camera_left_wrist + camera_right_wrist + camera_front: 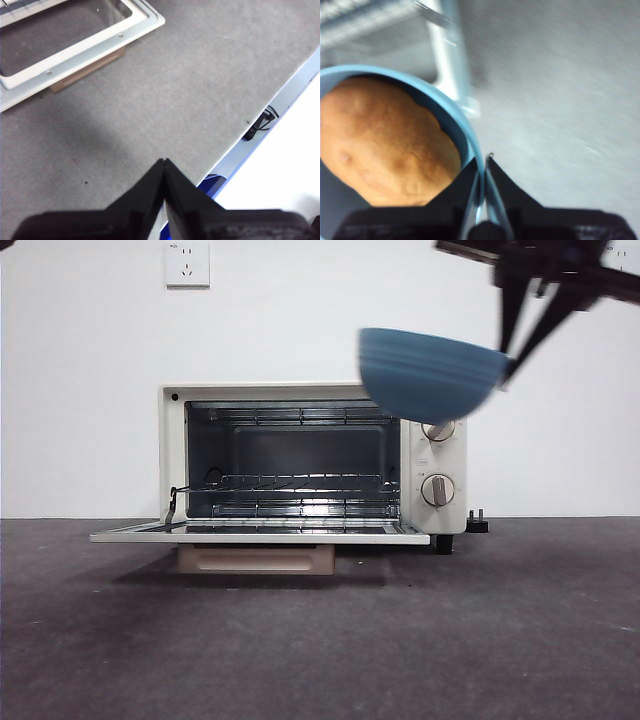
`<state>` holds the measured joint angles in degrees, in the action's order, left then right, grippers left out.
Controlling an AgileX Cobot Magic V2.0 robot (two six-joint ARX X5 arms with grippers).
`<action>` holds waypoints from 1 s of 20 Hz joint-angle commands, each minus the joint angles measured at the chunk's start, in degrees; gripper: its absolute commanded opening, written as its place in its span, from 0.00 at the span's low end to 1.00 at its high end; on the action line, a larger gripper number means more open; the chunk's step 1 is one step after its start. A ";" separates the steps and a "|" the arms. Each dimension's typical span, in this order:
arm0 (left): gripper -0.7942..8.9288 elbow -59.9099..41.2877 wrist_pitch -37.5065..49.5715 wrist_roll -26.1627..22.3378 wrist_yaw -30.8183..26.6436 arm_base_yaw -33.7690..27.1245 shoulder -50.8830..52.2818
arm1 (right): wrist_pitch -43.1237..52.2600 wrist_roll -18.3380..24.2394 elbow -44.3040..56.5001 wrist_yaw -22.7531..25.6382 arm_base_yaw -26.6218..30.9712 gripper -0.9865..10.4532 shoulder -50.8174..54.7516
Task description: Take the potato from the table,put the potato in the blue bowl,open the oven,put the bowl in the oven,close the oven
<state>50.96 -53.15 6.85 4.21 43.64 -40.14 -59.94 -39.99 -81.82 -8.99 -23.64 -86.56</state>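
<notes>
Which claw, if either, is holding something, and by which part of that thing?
The right claw holds the blue bowl by its rim, with the potato inside. The left claw is shut on nothing.

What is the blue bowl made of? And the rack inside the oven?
The blue bowl, held up by the right gripper, looks like glazed ceramic or hard plastic: smooth, even blue with fine ridges; I cannot tell which. The rack in the oven looks like bare metal wire: thin, shiny, silvery bars.
</notes>
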 commanded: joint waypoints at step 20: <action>0.08 0.28 -3.58 0.70 0.04 0.11 1.05 | 7.37 -40.72 -22.86 9.25 -6.62 0.07 -26.80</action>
<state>50.96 -56.82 7.16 4.19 43.64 -39.38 -52.93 -78.74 -104.42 -0.08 -30.35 -112.27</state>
